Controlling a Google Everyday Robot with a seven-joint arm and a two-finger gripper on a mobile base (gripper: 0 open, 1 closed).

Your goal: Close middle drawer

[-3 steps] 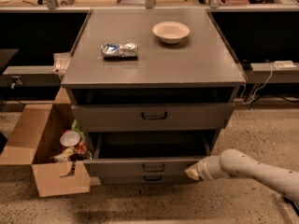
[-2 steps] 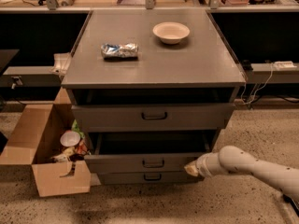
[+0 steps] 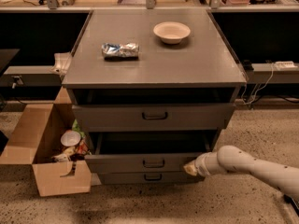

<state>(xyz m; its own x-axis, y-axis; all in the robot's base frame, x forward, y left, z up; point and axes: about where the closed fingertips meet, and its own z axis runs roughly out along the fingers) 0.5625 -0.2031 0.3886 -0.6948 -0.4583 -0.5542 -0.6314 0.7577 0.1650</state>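
Note:
The grey cabinet [image 3: 154,64] has three drawers. The middle drawer [image 3: 145,161] stands pulled out a little, its wide shallow front with a small dark handle [image 3: 153,163] forward of the cabinet face, with a dark gap above it. My gripper [image 3: 190,168] is at the end of the white arm [image 3: 252,168] coming in from the right, and it touches the right end of the middle drawer's front. The top drawer [image 3: 154,116] sits above, and the lowest drawer [image 3: 152,177] shows just below.
On the cabinet top lie a foil-wrapped packet [image 3: 120,50] and a white bowl [image 3: 171,31]. An open cardboard box [image 3: 44,148] with trash stands on the floor to the left. Cables [image 3: 261,85] hang at the right. The floor is speckled.
The middle drawer has slid back toward the cabinet, and the gripper has moved with it, staying against its right front end.

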